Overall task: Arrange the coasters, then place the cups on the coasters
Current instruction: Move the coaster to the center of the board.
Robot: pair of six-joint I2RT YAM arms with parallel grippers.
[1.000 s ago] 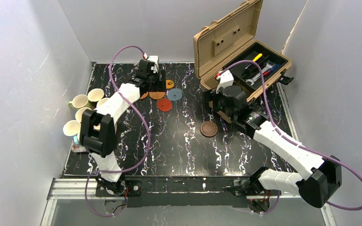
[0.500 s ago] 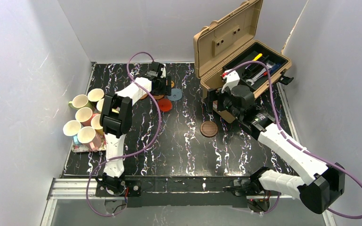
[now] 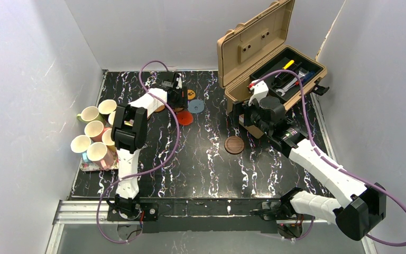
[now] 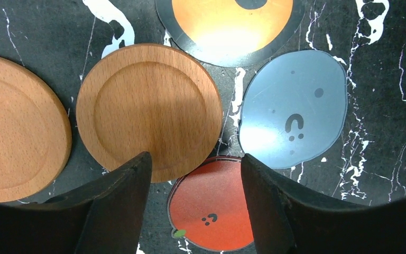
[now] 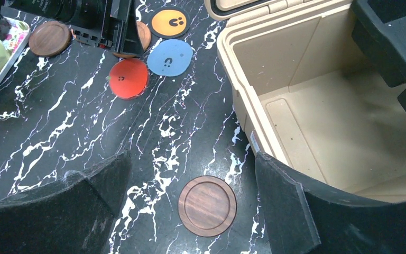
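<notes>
Several coasters lie at the back of the table: two orange-brown wooden ones point(image 4: 149, 111) point(image 4: 16, 127), an orange one with a dark mark point(image 4: 231, 26), a grey-blue one point(image 4: 293, 108) and a red one point(image 4: 217, 211). My left gripper point(image 4: 195, 164) point(image 3: 177, 98) hangs open just above the red one and the near rim of a wooden one, holding nothing. A dark brown coaster point(image 5: 207, 205) point(image 3: 234, 144) lies alone mid-table, below my open, empty right gripper point(image 5: 190, 164). Another dark brown coaster point(image 5: 49, 38) lies by the tray. Cups point(image 3: 90, 114) point(image 3: 99, 152) stand clustered at the left.
The cups sit on a floral tray point(image 3: 92, 165) against the left wall. An open tan toolbox point(image 3: 264, 53) with tools fills the back right, its wall point(image 5: 243, 106) close beside my right gripper. Grey walls enclose the table on three sides.
My left gripper moved down over the coaster group and its jaws narrowed somewhat; its elbow swung aside, uncovering more cups. The right wrist stayed nearly still.
</notes>
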